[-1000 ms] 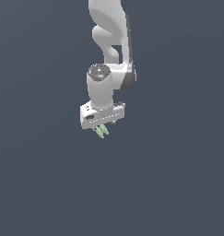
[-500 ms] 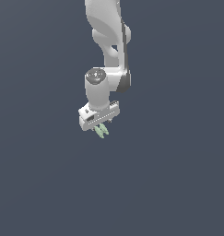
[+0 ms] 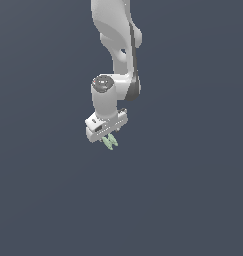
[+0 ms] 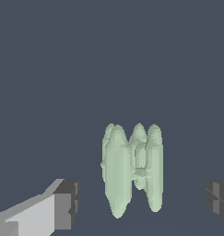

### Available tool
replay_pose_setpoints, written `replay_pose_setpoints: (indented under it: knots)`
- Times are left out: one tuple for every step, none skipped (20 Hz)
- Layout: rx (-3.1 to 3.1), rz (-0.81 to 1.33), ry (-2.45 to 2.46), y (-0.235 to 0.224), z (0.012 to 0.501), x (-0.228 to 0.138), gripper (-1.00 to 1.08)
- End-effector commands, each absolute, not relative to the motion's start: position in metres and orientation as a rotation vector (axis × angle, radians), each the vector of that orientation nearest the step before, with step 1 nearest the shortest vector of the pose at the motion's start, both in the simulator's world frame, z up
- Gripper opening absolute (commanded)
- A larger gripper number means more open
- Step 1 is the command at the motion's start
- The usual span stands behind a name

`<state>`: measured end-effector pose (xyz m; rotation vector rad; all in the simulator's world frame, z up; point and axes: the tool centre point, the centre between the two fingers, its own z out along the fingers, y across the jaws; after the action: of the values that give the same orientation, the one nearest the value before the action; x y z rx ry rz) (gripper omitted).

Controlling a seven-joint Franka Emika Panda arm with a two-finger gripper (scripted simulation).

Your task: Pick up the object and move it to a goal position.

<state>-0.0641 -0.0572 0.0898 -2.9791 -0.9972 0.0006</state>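
Mint-green and tiny, the object [image 3: 110, 142] rests unheld just under the white hand of the arm [image 3: 115, 45], poking out below the claw [image 3: 108, 140] with its thin prongs pointing down. Nothing else shows around it in the exterior view, only flat dark grey; I see no counter edge and no marker for the goal, so I cannot say where the goal lies or how far off it is.

From the wrist view the object [image 4: 132, 168] sits between the two dark finger pads [image 4: 67, 203], and there is clear grey space on both sides of it. The pads look spread apart and not touching the piece at all. From outside, too, the object stays still while the hand moves over it. Those two readings agree, so I can tell that the claw is not pinching it or holding it by a part the camera misses.

If the step in hand is the grasp, my judgement is that care with the grip matters most. A thing this small, made of slim rounded prongs, gives the pads very little flat surface, and it could twist or slip out. Closing squarely across the bundle of prongs, with the piece centred between the pads, looks safest, and any travel toward the goal should be smooth, without jerks.
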Motion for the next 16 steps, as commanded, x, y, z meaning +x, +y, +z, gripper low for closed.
replay_pose_setpoints:
  knots:
    - [-2.979,0.001,-0.997,-0.057,0.09,-0.064,1.0]
    - [-2.979,0.001,-0.997,-0.057,0.089,-0.064,1.0]
    - [-2.979,0.001,-0.997,-0.057,0.088,-0.064,1.0]
    - [-2.979,0.001,-0.997,-0.057,0.087,-0.064,1.0]
    - [-2.979,0.001,-0.998,-0.057,0.084,-0.064,1.0]
    - [-2.979,0.001,-0.998,-0.057,0.081,-0.064,1.0]
    - [-2.978,0.0,-0.999,-0.057,0.078,-0.065,1.0]
    - [-2.978,0.0,-0.999,-0.057,0.074,-0.065,1.0]
    - [-2.978,0.0,-1.0,-0.057,0.069,-0.065,1.0]
    - [-2.978,0.0,-1.0,-0.057,0.063,-0.065,1.0]
    - [-2.977,0.0,-1.002,-0.057,0.058,-0.065,1.0]
    - [-2.977,0.0,-1.002,-0.057,0.053,-0.066,1.0]
    - [-2.977,0.0,-1.003,-0.057,0.05,-0.066,1.0]
    - [-2.977,0.0,-1.003,-0.057,0.046,-0.066,1.0]
    - [-2.977,0.0,-1.004,-0.057,0.044,-0.065,1.0]
    - [-2.977,0.0,-1.004,-0.057,0.042,-0.065,1.0]
